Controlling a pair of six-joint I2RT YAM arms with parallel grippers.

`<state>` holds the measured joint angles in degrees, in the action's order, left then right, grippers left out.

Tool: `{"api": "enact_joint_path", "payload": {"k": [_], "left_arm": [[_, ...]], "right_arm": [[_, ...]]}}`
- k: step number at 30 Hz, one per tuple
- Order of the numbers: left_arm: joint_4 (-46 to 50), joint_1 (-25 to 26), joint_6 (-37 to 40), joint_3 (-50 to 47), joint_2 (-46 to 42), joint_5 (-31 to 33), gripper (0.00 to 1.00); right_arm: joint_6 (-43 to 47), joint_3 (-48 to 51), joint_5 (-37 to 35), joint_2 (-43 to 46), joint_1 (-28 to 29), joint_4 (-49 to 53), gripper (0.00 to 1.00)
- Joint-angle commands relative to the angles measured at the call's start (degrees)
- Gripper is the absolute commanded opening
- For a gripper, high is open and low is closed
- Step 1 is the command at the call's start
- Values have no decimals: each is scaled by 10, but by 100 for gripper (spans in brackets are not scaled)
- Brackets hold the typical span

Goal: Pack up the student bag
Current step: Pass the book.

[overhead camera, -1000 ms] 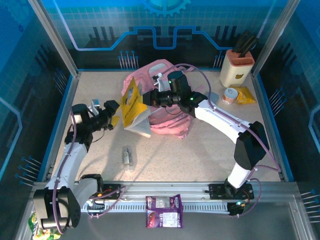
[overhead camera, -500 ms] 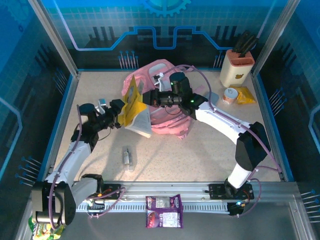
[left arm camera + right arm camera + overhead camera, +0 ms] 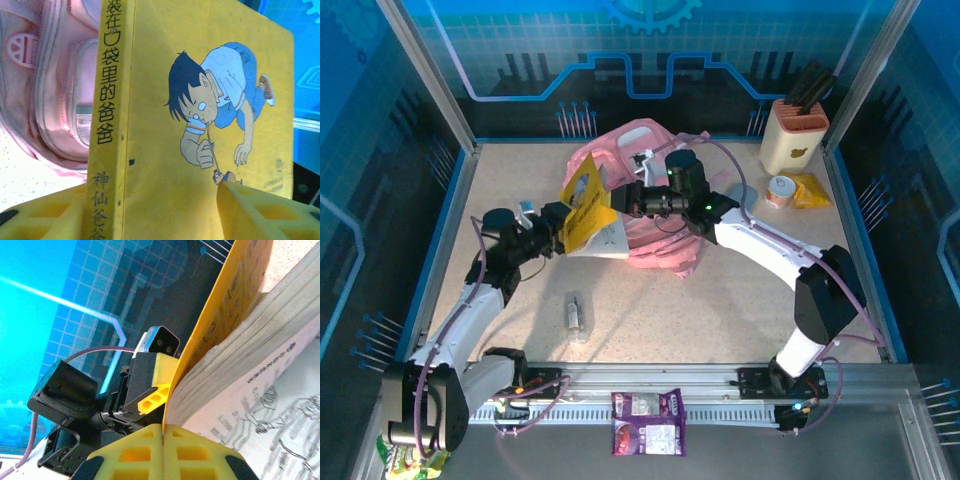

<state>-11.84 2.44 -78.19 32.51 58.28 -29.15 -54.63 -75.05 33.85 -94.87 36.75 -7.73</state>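
Note:
A yellow book [image 3: 585, 200] with a cartoon boy on its cover [image 3: 200, 75] hangs above the table between both grippers, just left of the student bag [image 3: 665, 250]. The pink bag lies at the back centre, and its pockets [image 3: 55, 100] show behind the book's spine. My right gripper [image 3: 625, 197] is shut on the thin yellow cover [image 3: 235, 295], with the pages [image 3: 260, 335] fanning away to the right. My left gripper [image 3: 555, 232] is closing at the book's lower left corner, one finger by the spine and the other over the front cover [image 3: 152, 192].
A beige knife block [image 3: 793, 135], a tape roll [image 3: 780, 190] and a yellow packet [image 3: 810, 190] stand at the back right. A small grey object [image 3: 575, 312] lies on the table near the left arm. A purple packet [image 3: 648, 420] rests on the front rail.
My left gripper has moved right to the book and its jaws are closing in on it. The book has tilted flatter. The right gripper has kept its pinch on the cover.

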Motion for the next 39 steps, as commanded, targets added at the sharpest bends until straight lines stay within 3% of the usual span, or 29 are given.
{"api": "enact_joint_path", "payload": {"k": [1,15,18,23,27,29,33,39], "left_arm": [[-23,6,-10,3,-25,-3,53],[-6,12,-3,18,-47,16,13],[-3,16,1,27,-49,18,8],[0,30,14,50,-54,22,0],[-4,64,35,79,-45,27,0],[-12,88,49,100,-31,27,0],[-39,136,70,146,7,20,0],[-89,184,77,197,51,18,0]], "right_arm": [[12,23,8,29,-7,-8,0],[13,57,-3,40,-10,16,0],[25,60,-7,50,-10,35,13],[60,68,-39,84,-22,106,50],[76,76,-33,110,-43,152,80],[79,75,-14,113,-53,167,90],[88,78,20,114,-74,182,100],[31,128,91,133,-104,77,96]]}}
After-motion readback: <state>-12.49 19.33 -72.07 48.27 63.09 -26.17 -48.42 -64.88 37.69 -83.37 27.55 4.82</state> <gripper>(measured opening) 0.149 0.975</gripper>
